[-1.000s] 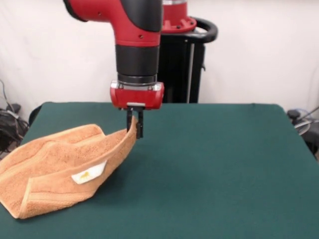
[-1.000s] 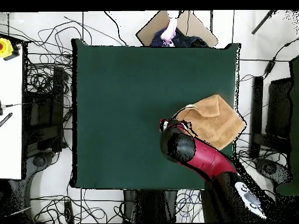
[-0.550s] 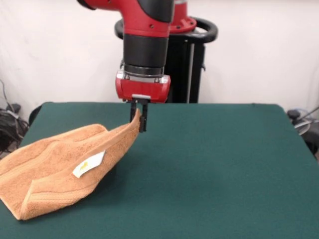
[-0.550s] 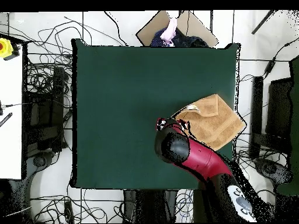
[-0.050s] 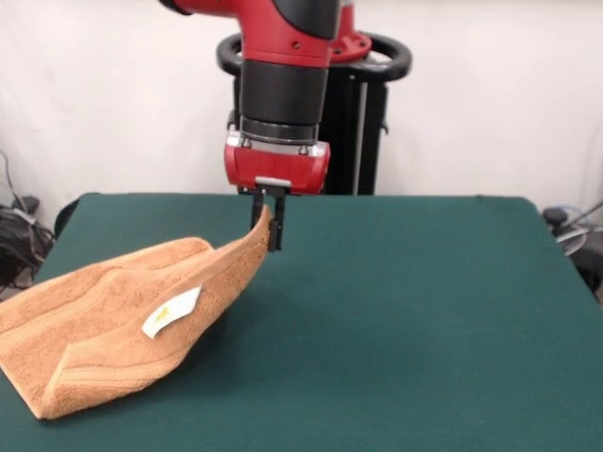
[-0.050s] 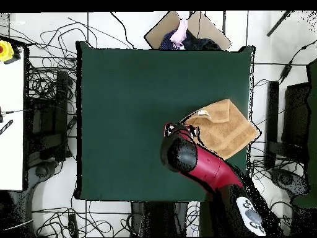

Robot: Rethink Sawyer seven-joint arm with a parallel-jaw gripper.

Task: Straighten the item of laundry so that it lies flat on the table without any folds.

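Gripping one corner of the orange-tan towel (image 5: 122, 325), the gripper (image 5: 268, 229) has its fingers closed on the cloth and holds that corner raised above the green table (image 5: 424, 311). Remaining fabric lies folded double near the table's edge, at the left of the front view, woven border bands visible, white care label (image 5: 171, 312) facing outward on the upturned flap.

The arm (image 5: 283, 38) is glossy red with a black band round its thick cylindrical wrist. Below the band sits a silver ring, then a squat red block with rounded corners. Under it hangs the small black gripper (image 5: 268, 224), two thin dark prongs below a grey plate.
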